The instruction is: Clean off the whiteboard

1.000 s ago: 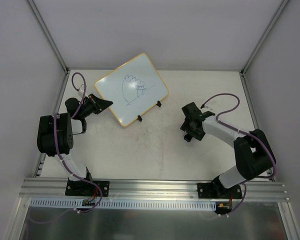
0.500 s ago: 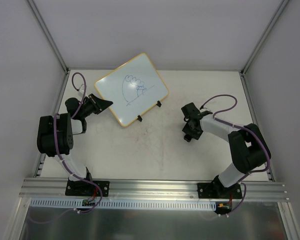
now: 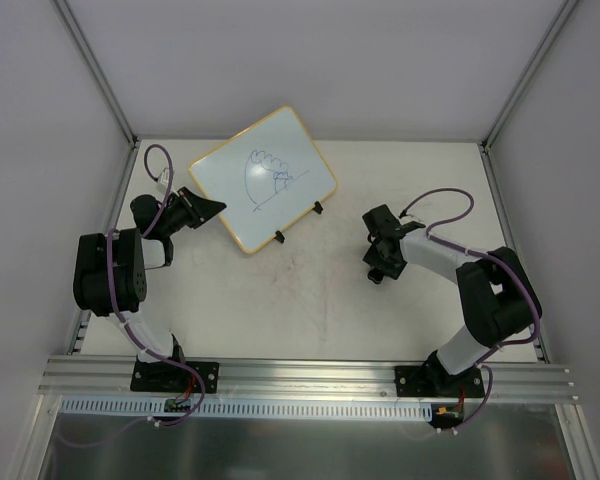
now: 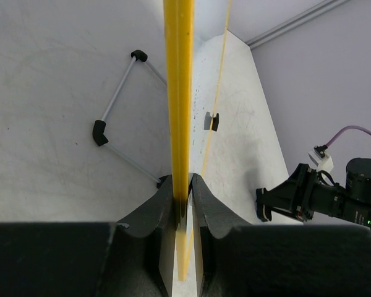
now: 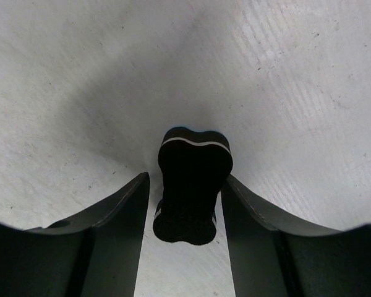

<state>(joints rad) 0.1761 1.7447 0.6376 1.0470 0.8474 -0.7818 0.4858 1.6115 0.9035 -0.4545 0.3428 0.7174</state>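
Observation:
The whiteboard (image 3: 280,150), white with a yellow frame and a dark pen scribble (image 3: 268,176), stands tilted at the back left on two black clip feet (image 3: 280,238). My left gripper (image 3: 210,208) is shut on its left edge; in the left wrist view the yellow frame (image 4: 178,93) runs up from between the jaws of that gripper (image 4: 183,189). My right gripper (image 3: 378,268) points down at the table, open. In the right wrist view a small black eraser (image 5: 191,179) stands between its fingers (image 5: 120,210), the gripper (image 5: 185,180) straddling it with a gap on the left side.
A grey wire stand with black tips (image 4: 114,117) shows behind the board. Grey enclosure walls with metal posts (image 3: 95,70) bound the table on three sides. The right arm (image 4: 334,198) shows in the left wrist view.
My right gripper has stayed over the eraser and closed partly. The left gripper and the whiteboard have not moved.

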